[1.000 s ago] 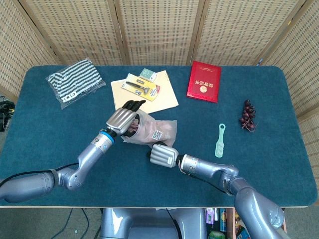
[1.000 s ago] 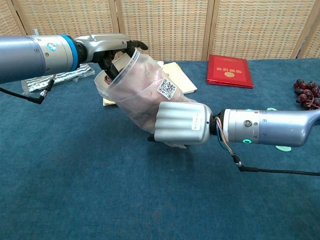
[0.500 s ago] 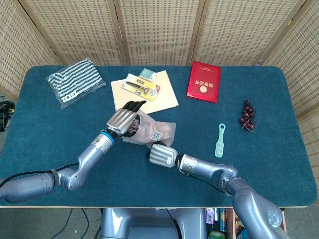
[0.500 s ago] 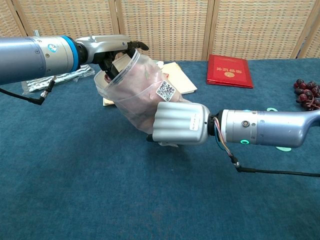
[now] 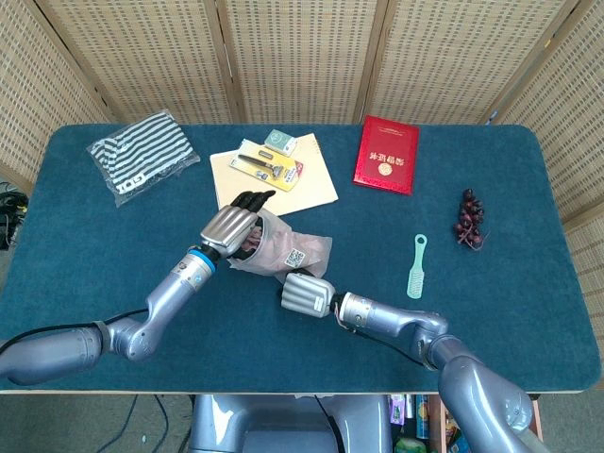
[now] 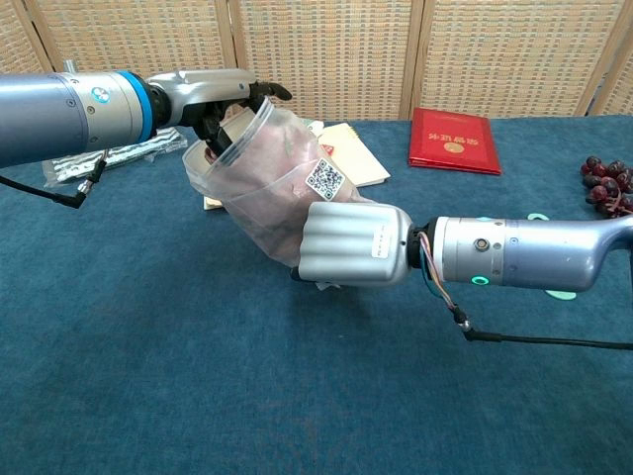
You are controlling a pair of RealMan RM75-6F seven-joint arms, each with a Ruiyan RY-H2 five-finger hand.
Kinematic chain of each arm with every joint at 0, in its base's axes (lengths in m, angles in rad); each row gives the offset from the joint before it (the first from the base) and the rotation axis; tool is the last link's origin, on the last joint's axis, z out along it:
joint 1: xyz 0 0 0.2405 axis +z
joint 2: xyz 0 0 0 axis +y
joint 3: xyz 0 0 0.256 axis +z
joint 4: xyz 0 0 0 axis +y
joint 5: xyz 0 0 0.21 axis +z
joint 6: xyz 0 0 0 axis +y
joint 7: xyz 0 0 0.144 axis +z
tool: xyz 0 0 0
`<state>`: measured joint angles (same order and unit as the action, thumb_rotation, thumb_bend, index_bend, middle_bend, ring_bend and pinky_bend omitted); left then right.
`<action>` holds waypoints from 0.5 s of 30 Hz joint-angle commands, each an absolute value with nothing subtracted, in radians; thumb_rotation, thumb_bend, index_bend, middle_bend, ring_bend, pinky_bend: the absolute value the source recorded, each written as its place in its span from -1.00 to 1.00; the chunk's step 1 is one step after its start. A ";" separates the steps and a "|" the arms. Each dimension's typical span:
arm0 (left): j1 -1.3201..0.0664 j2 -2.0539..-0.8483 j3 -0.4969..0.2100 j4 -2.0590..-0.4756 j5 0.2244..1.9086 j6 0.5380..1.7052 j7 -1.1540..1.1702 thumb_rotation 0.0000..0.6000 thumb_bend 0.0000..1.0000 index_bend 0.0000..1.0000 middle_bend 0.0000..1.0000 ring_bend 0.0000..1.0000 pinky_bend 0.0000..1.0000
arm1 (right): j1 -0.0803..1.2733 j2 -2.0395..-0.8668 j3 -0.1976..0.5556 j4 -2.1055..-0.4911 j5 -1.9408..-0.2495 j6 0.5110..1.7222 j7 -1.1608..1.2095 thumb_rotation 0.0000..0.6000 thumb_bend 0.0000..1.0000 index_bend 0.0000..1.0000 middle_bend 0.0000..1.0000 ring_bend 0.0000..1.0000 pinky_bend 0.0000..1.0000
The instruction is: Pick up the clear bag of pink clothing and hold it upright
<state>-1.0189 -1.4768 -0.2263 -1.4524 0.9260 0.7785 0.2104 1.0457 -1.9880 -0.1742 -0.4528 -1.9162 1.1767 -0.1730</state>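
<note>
The clear bag of pink clothing hangs tilted above the blue table, with a QR label on its side. My left hand grips its upper end, dark fingers curled over the rim. My right hand holds the lower end, the knuckles facing the chest camera and its fingers hidden behind the bag. The bag leans from upper left down to lower right in the chest view.
On the table lie a striped bag, a yellow folder with a razor pack on it, a red booklet, dark grapes and a green comb.
My right hand has slid slightly leftwards with the bag's lower end, so the bag stands a little steeper. The left hand has barely moved.
</note>
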 commanded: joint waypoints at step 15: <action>-1.016 -1.482 -0.227 -1.441 0.929 0.777 0.200 1.00 -0.14 0.32 -1.00 -1.00 -1.00 | 1.038 -1.989 -0.178 -0.444 -1.908 1.194 -0.174 1.00 0.23 0.41 0.75 0.55 0.98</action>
<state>-1.0163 -1.4817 -0.2268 -1.4413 0.9294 0.7769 0.2003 1.0382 -1.9896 -0.1779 -0.4441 -1.9079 1.1932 -0.1743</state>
